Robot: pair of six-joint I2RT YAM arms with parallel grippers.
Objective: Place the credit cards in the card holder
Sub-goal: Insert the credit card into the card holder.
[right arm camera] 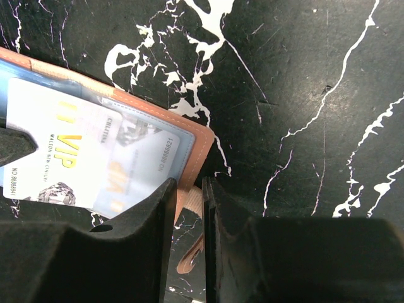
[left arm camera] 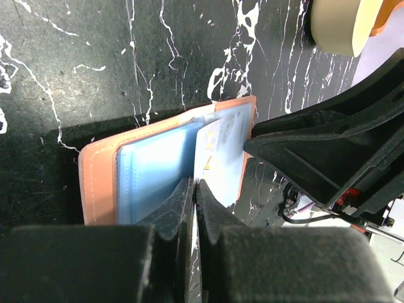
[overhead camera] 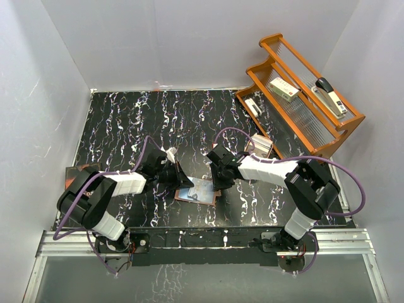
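Observation:
The card holder [overhead camera: 197, 191] lies open on the black marbled table between both arms, its reddish-brown leather edge [left arm camera: 96, 183] framing clear blue pockets. A light blue-white credit card [right arm camera: 95, 158] printed VIP sits partly under a clear pocket, one end sticking out. My left gripper [left arm camera: 194, 184] is shut, its tips down at the card's [left arm camera: 221, 148] edge beside the pocket. My right gripper [right arm camera: 189, 184] stands at the holder's corner. Its jaws are narrowed on the holder's tan snap tab [right arm camera: 197, 203]. In the top view the left gripper [overhead camera: 182, 179] and right gripper [overhead camera: 221, 180] flank the holder.
A wooden rack [overhead camera: 309, 136] at the back right holds a stapler [overhead camera: 331, 95] and small white boxes [overhead camera: 284, 88]. A dark booklet [overhead camera: 77, 172] lies at the left table edge. A tan round item [left arm camera: 338, 25] sits just behind the right arm. White walls enclose the table.

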